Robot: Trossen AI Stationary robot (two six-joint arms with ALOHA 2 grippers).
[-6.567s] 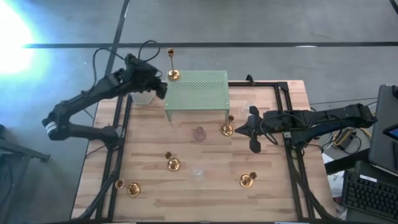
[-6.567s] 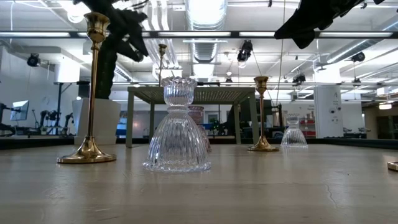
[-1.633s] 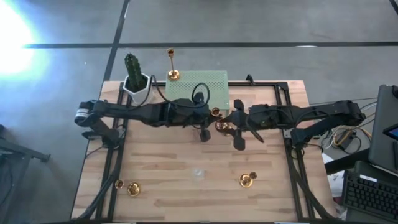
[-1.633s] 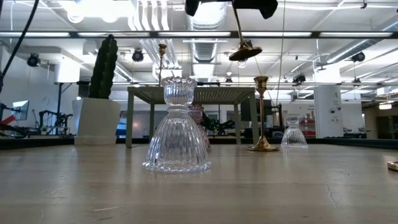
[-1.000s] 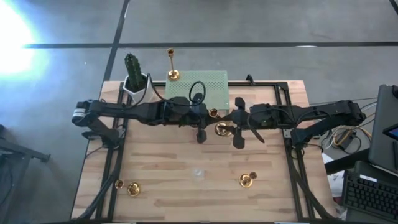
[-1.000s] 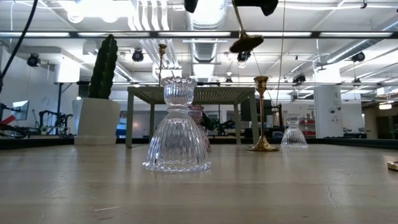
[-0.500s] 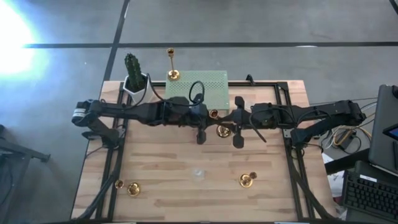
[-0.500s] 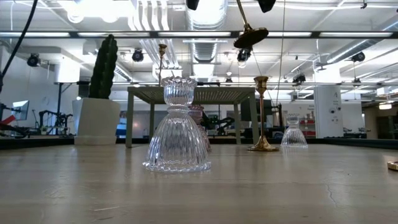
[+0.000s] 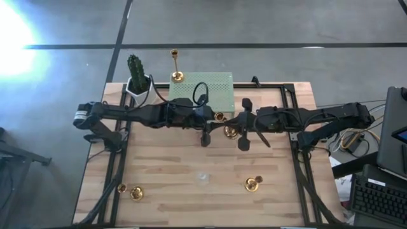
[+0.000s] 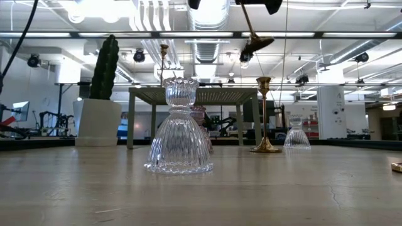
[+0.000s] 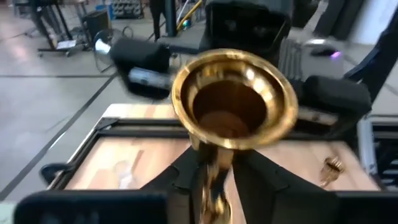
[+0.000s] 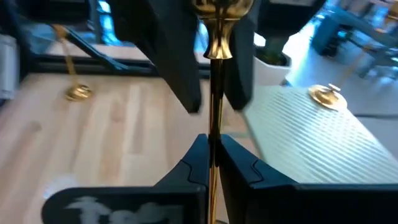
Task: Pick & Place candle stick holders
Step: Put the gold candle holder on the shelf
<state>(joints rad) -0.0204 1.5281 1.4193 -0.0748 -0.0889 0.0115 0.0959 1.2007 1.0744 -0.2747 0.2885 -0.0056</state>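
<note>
A tall gold candle stick holder hangs in the air over the table's middle, with its cup (image 9: 219, 116) up and its domed base (image 10: 257, 43) down and tilted. My left gripper (image 9: 215, 119) reaches in from the table's left. My right gripper (image 9: 235, 124) reaches in from the right. Only the right one is shut on the holder's stem; the left one is opening. Another gold holder (image 9: 177, 76) stands on the far left corner of the green perforated stand (image 9: 200, 92). More gold holders rest on the table near the front (image 9: 135, 193) (image 9: 253, 184). One more gold holder (image 10: 265, 119) stands mid-table. My left gripper is letting go of the stem just below the cup (image 11: 214, 177), its two fingers parting, coming roughly level from the table's left. The fingers lie across the stem. The holder is clear of the table. My right gripper pinches the stem (image 12: 214, 146) between its two fingers, farther from the cup than the left fingers (image 12: 177, 62). It comes from the table's right with its fingers across the stem. The base hangs below, tilted.
A clear ribbed glass holder (image 10: 179, 125) stands near the table's front (image 9: 203, 177), with a pinkish one (image 10: 201, 116) behind it. A second clear one (image 10: 295, 135) stands farther right. A cactus in a white pot (image 9: 135, 73) stands at the far left.
The held holder's base has swung a little toward the table's right while staying high above the table. Both arms have moved: my left gripper has come far across, and both grippers are higher.
</note>
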